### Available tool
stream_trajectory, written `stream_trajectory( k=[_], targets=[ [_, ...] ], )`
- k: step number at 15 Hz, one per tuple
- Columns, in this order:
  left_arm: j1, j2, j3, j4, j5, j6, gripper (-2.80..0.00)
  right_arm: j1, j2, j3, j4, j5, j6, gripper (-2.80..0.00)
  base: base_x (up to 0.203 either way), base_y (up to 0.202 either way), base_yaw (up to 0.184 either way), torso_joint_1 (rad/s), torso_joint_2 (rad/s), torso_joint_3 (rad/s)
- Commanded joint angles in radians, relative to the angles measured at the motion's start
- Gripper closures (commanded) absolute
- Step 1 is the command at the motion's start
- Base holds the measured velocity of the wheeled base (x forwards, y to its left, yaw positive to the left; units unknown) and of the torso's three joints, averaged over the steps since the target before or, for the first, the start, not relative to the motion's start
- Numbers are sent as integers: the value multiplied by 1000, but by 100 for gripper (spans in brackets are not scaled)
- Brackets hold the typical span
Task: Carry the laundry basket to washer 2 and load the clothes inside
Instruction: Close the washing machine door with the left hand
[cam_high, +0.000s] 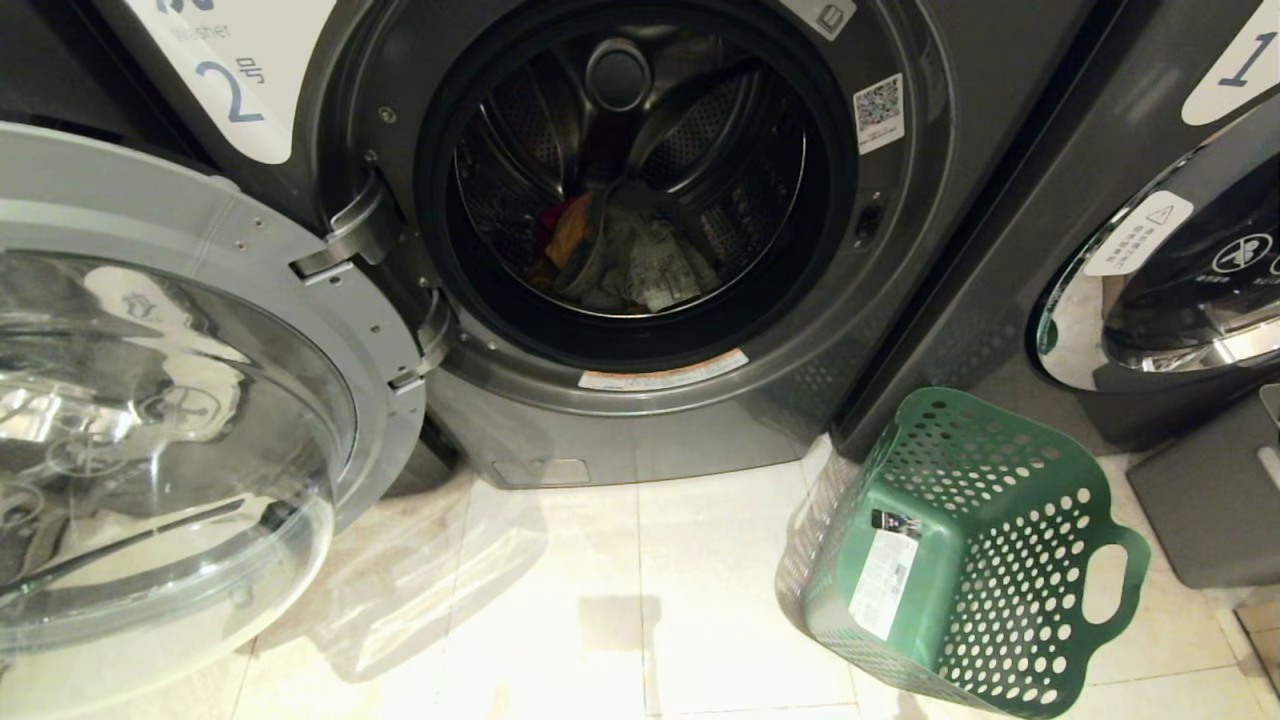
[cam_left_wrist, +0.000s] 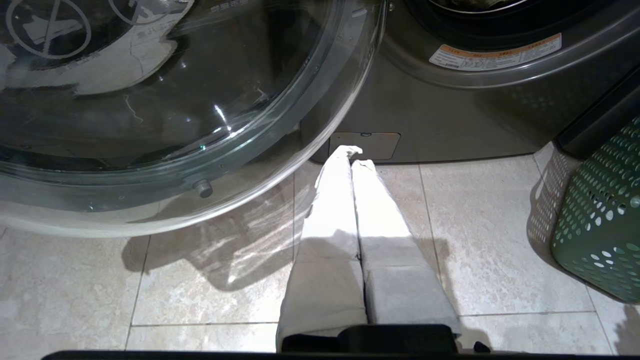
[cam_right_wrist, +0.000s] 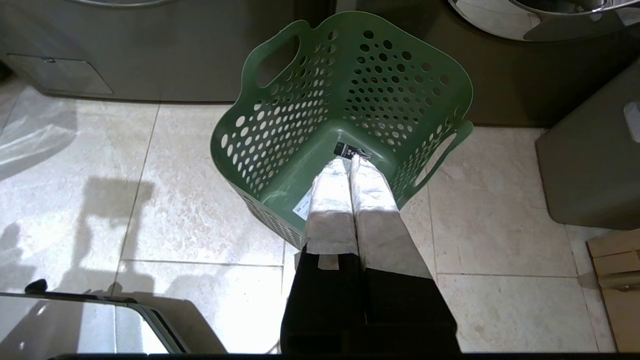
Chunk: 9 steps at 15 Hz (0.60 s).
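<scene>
Green laundry basket (cam_high: 985, 560) upright, mouth up, holding only a label; clothes (cam_high: 620, 255) inside washer 2 (cam_high: 640, 420). Left gripper (cam_left_wrist: 351, 154) and right gripper (cam_right_wrist: 350, 162) clenched, empty.

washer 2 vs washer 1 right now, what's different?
Washer 2 has its door swung wide open; washer 1 has its door closed. Washer 2's drum is exposed with clothes lying inside; washer 1's drum is hidden behind reflective glass. Both are dark grey front-loaders with white numbered labels.
</scene>
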Motion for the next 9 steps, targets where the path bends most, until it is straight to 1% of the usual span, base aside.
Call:
stream_trajectory(
  k=[1,3,9],
  targets=[
    [0,0,40,-2,0,-1,0,0,1,0,0,0,0,0,0,0,0,7,4,62],
    [0,0,40,-2,0,-1,0,0,1,0,0,0,-2,0,0,0,0,3,1,136],
    [0,0,40,-2,0,-2,0,0,1,0,0,-1,4,0,0,0,0,2,2,195]
  ],
)
